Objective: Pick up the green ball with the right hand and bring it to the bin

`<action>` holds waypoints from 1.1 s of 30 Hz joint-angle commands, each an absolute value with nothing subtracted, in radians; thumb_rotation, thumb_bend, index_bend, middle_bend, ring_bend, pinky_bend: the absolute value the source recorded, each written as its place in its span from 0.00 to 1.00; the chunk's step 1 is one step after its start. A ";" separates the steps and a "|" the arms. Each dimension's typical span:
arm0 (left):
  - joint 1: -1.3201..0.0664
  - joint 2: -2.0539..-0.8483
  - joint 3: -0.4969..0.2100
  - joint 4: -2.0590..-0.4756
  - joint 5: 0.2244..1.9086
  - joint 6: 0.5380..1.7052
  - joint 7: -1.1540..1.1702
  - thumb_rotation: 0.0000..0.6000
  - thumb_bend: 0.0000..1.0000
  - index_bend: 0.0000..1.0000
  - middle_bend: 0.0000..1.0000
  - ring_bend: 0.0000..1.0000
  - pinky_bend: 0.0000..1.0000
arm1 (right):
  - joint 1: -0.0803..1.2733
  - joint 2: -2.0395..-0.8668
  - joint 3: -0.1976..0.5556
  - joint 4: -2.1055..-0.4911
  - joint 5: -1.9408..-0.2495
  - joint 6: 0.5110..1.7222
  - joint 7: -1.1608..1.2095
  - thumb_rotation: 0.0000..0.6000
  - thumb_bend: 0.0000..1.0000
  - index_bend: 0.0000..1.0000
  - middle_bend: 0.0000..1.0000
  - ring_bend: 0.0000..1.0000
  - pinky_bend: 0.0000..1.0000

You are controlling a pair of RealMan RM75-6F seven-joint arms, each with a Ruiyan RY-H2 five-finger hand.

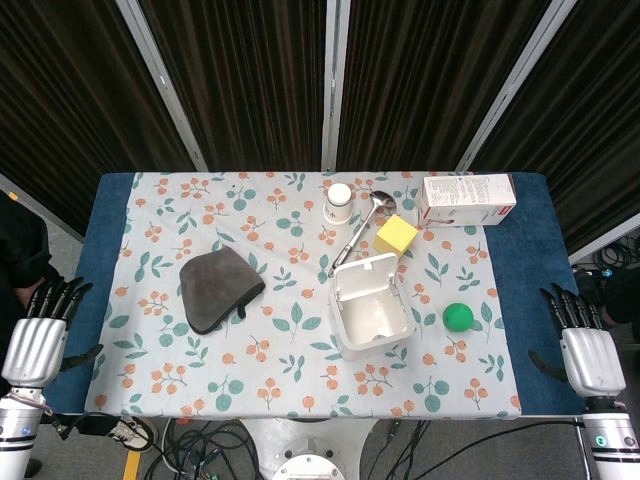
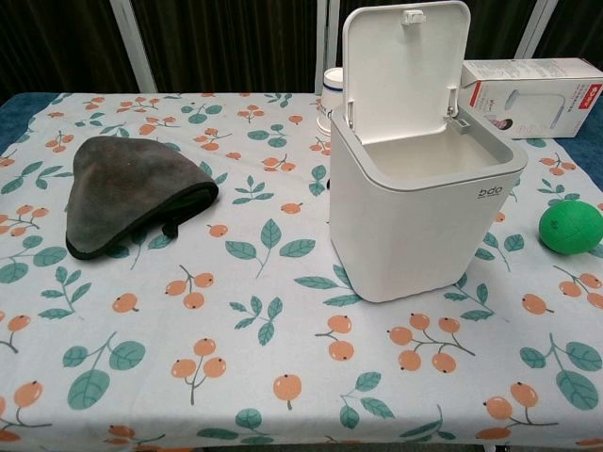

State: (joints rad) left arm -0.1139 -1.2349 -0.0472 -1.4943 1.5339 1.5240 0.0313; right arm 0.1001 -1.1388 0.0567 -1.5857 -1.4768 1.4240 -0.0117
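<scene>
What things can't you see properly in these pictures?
- Yellow block and spoon: hidden in the chest view behind the bin and its raised lid.
- White bottle: the chest view shows only a sliver beside the lid.
- Left hand and right hand: outside the chest view.
- White box: print too small to read; cut off by the chest view's right edge.
- Green ball: clipped by that edge.

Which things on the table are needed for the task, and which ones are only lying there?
Needed:
- green ball
- white bin, lid open
- right hand, at the table's edge

Lying about:
- grey cloth
- yellow block
- metal spoon
- small white jar
- white box
- left hand, holds nothing
</scene>
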 commanded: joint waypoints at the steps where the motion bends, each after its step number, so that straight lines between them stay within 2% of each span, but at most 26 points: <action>1: -0.114 -1.234 -0.046 -1.496 1.536 1.523 0.033 1.00 0.00 0.13 0.10 0.00 0.06 | 0.100 -1.139 0.056 -1.585 -1.478 1.424 -0.012 1.00 0.13 0.00 0.00 0.00 0.00; 11: -0.115 -1.230 -0.046 -1.502 1.556 1.538 0.025 1.00 0.00 0.13 0.10 0.00 0.06 | 0.114 -1.144 0.053 -1.584 -1.462 1.386 -0.022 1.00 0.13 0.00 0.00 0.00 0.00; 25: -0.114 -1.257 -0.036 -1.462 1.573 1.542 -0.008 1.00 0.00 0.13 0.10 0.00 0.06 | 0.254 -1.239 0.070 -1.512 -1.405 1.158 -0.127 1.00 0.13 0.00 0.00 0.00 0.00; 33: -0.114 -1.261 -0.033 -1.449 1.558 1.524 -0.021 1.00 0.00 0.13 0.10 0.00 0.06 | 0.335 -1.298 0.096 -1.486 -1.330 1.042 -0.191 1.00 0.14 0.00 0.01 0.00 0.14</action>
